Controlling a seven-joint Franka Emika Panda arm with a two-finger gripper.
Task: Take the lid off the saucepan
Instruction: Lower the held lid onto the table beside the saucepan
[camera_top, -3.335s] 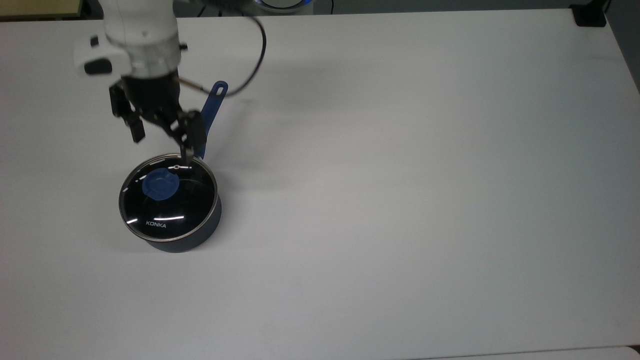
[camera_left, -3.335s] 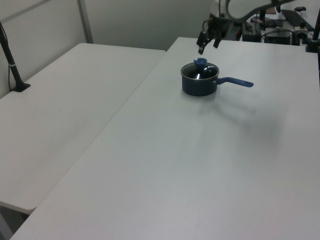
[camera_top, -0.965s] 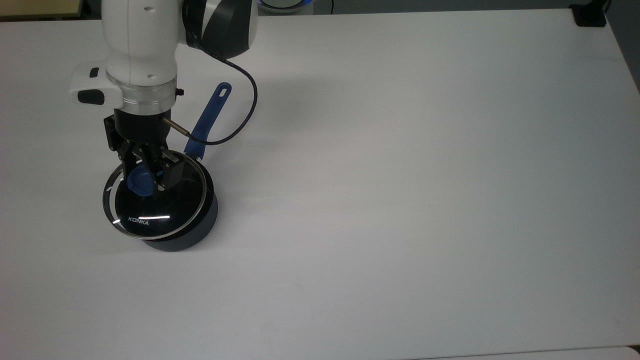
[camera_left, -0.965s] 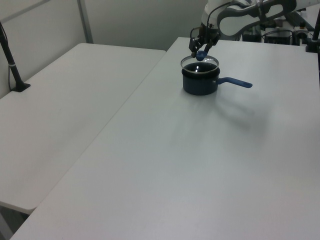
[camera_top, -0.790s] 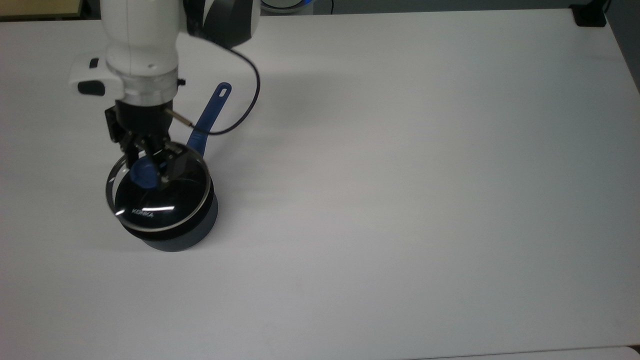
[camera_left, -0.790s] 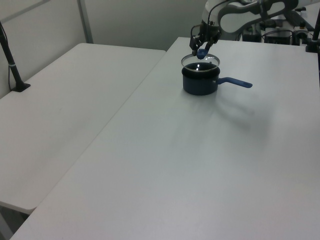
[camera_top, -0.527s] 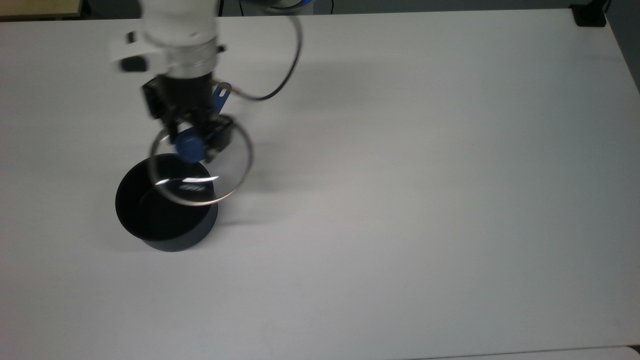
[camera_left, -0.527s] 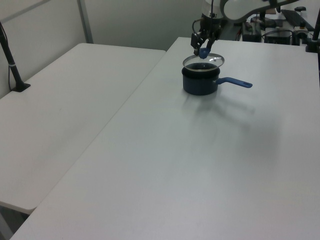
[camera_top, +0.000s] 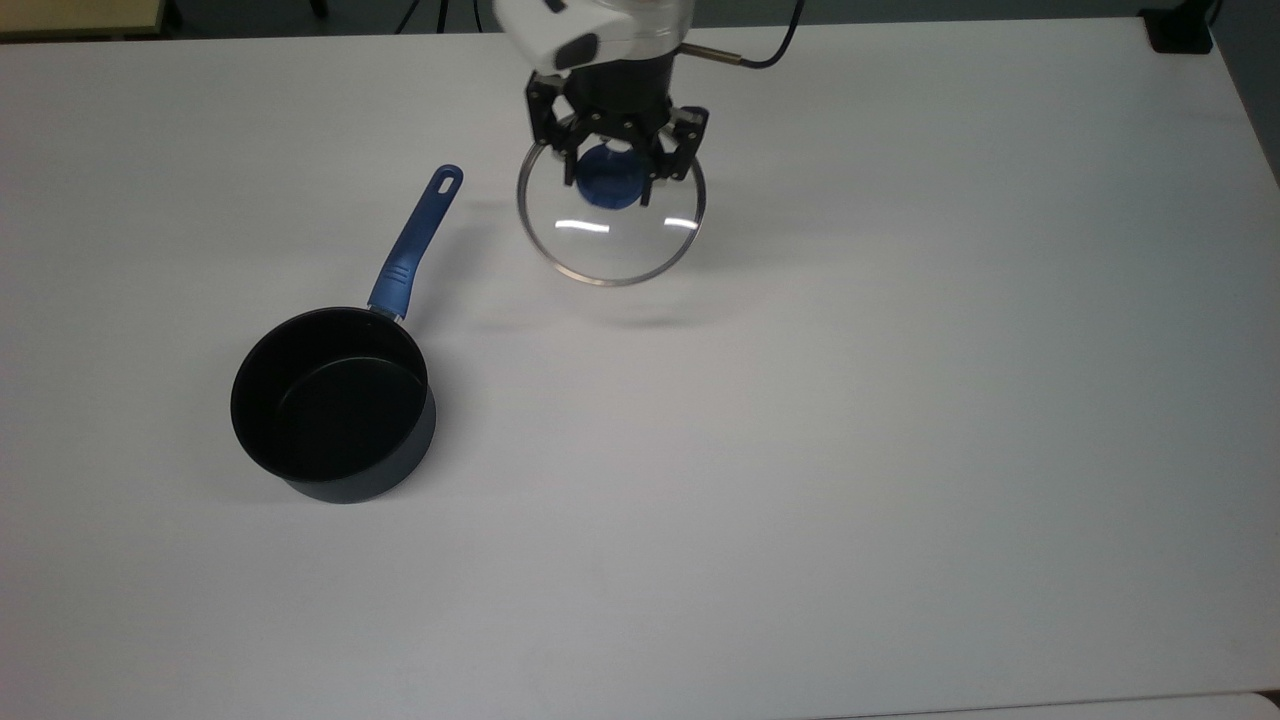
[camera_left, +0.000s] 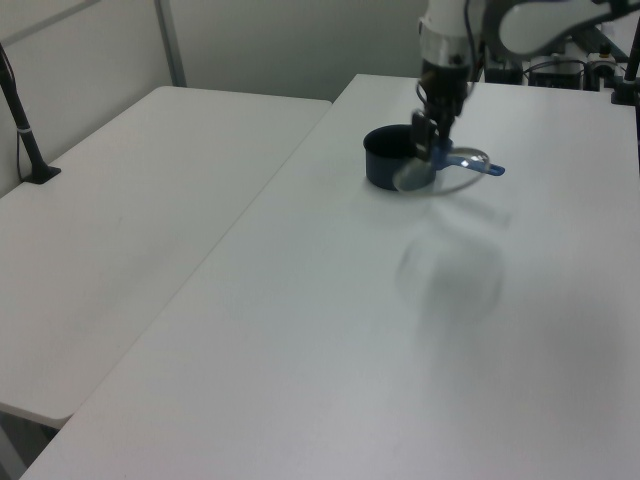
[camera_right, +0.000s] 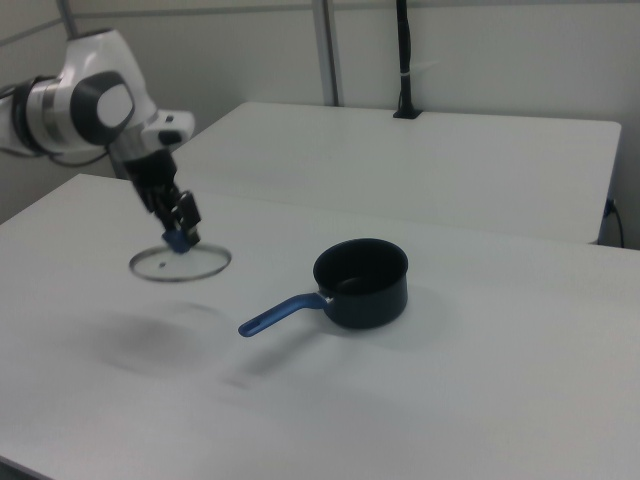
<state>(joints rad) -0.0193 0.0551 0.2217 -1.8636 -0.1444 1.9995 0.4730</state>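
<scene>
So the round clear glass lid with the thin metal rim (camera_top: 611, 225) (camera_left: 441, 168) (camera_right: 180, 263) is off the pan and up in the air, hanging level under the black two-finger gripper (camera_top: 618, 175) (camera_left: 430, 145) (camera_right: 181, 228). The jaws are closed on the lid's wide round blue knob (camera_top: 611, 179) (camera_right: 176, 240), still well apart, one finger on each side of it, so the glass disc sits directly below the jaws with nothing else touching it. In the right view you can see clear space between the lid and the white tabletop (camera_top: 900, 400) (camera_left: 350, 330) (camera_right: 420, 400), and a soft grey shadow on the table underneath, a bit toward the camera.

The small round dark blue-grey saucepan with the black inside (camera_top: 333, 404) (camera_left: 388, 158) (camera_right: 362, 283) sits open on the table, well apart from the jaws. In the top view it's down and off to the top view's left of them; in the right view it's over on the right view's right. Its long blue handle with the slot at the end (camera_top: 416, 244) (camera_right: 281, 314) points roughly toward the gripper's side of the table, and the slotted tip stays clear of the lid's rim in the top view. In the left view the lid hangs in front of the handle and overlaps it.

Above the jaws there's the white arm (camera_top: 600, 25) (camera_left: 445, 35) (camera_right: 90, 105) with a black cable (camera_top: 765, 55) running off it. A second white table (camera_left: 130, 200) (camera_right: 420, 160) stands beside this one.
</scene>
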